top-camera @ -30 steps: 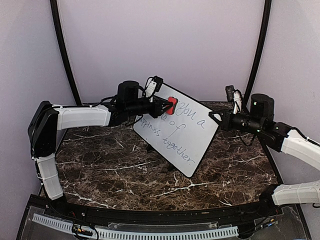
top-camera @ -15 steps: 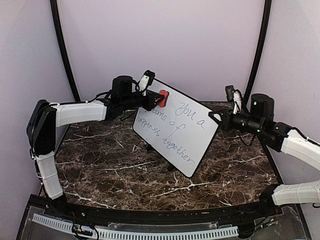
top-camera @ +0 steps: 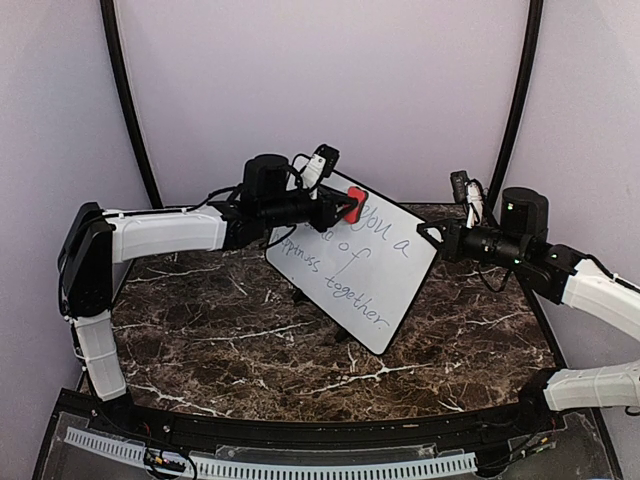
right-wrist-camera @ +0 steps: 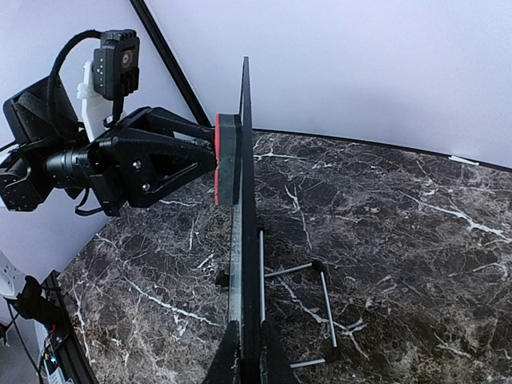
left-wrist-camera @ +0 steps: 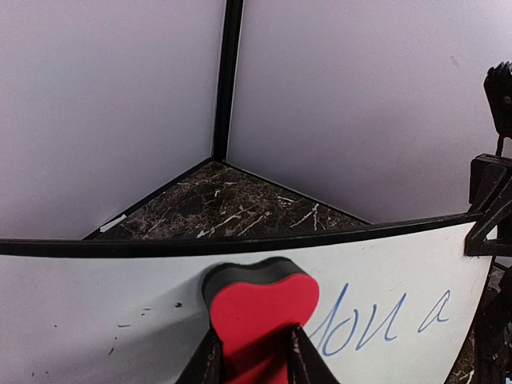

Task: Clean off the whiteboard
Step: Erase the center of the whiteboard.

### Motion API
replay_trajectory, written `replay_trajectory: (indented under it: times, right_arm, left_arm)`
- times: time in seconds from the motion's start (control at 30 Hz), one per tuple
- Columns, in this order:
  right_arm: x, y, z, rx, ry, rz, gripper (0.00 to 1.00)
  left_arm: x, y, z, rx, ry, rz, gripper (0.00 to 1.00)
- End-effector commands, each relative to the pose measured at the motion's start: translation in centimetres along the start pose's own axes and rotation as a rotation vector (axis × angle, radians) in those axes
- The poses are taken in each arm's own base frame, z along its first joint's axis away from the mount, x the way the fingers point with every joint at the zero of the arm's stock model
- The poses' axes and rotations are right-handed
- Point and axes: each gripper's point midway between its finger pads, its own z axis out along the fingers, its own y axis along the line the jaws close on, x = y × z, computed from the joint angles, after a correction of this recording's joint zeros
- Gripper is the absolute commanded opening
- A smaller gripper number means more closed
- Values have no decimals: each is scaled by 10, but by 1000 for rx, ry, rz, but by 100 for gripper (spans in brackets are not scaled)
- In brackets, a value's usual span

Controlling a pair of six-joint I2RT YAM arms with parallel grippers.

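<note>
Top view: the whiteboard (top-camera: 375,275) stands tilted at frame centre, propped on a wire stand (right-wrist-camera: 320,308) on the marble table (top-camera: 200,320). Blue handwriting runs across its middle and right. The upper left part is bare white apart from a few dark specks.

My left gripper (top-camera: 343,208), just left of centre, pinches a red heart-shaped eraser (top-camera: 352,204). The eraser's face lies flat against the board near its top edge, just left of "you".

My right gripper (top-camera: 436,240), right of centre, is clamped on the board's right-hand edge.
</note>
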Motion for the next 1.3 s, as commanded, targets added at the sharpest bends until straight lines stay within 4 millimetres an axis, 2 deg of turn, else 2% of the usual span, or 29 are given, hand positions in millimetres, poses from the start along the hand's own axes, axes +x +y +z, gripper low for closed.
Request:
replay_trajectory:
  times: [0.0, 0.13, 0.27, 0.4, 0.53, 0.6, 0.77, 1.07, 1.17, 1.27]
  right_arm:
    - [18, 33, 0, -155, 68, -154, 0]
    - [18, 33, 0, -155, 71, -155, 0]
    - [18, 33, -1, -151, 69, -158, 0]
    - [19, 32, -1, -149, 68, -158, 0]
    - [18, 33, -1, -154, 66, -159, 0]
    - [18, 33, 0, -154, 67, -159, 0]
    - [18, 33, 0, -155, 69, -158, 0]
    - [18, 33, -1, -152, 69, -156, 0]
    - [19, 33, -1, -151, 69, -156, 0]
    - [19, 33, -1, -151, 69, -156, 0]
  left_arm:
    - [38, -19, 10, 31, 71, 15, 25]
    - [42, -15, 10, 0, 79, 14, 25]
    - [35, 11, 4, -94, 66, 0, 25]
    - [26, 49, -10, -153, 41, -36, 25]
    - [26, 65, -15, -186, 52, -19, 25]
    - [28, 65, -15, -179, 58, -20, 25]
    - [36, 53, -9, -120, 67, -36, 25]
    - [57, -8, 4, 10, 91, 12, 25]
    - [65, -21, 6, 30, 102, 22, 25]
    - [71, -26, 5, 42, 106, 11, 25]
